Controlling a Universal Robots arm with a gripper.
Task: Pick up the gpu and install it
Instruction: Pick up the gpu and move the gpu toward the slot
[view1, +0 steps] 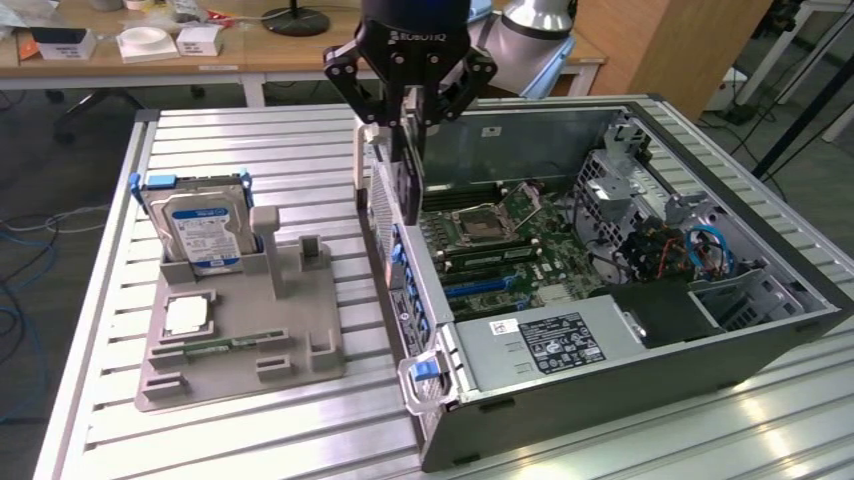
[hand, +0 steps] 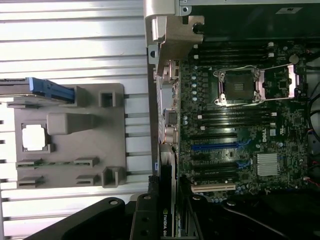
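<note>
The gpu (view1: 408, 175), a thin dark card, hangs on edge straight down from my gripper (view1: 411, 118), which is shut on its top edge. It is over the rear wall of the open computer case (view1: 747, 345), just above the motherboard (view1: 514, 245) and its blue slots (view1: 483, 290). In the wrist view the gpu (hand: 167, 200) shows edge-on between my fingers (hand: 145, 222), with my gripper (hand: 168, 222) alongside the case's rear edge, close to the blue slots (hand: 220, 146) and the white slot (hand: 212, 188).
A grey holder tray (view1: 240, 375) lies to the exterior view's left of the case on the slatted metal table (view1: 267, 140). It carries an upright hard drive (view1: 200, 228), a square chip (view1: 187, 315) and a memory stick (view1: 214, 346). Cables and a drive cage fill the case's far end.
</note>
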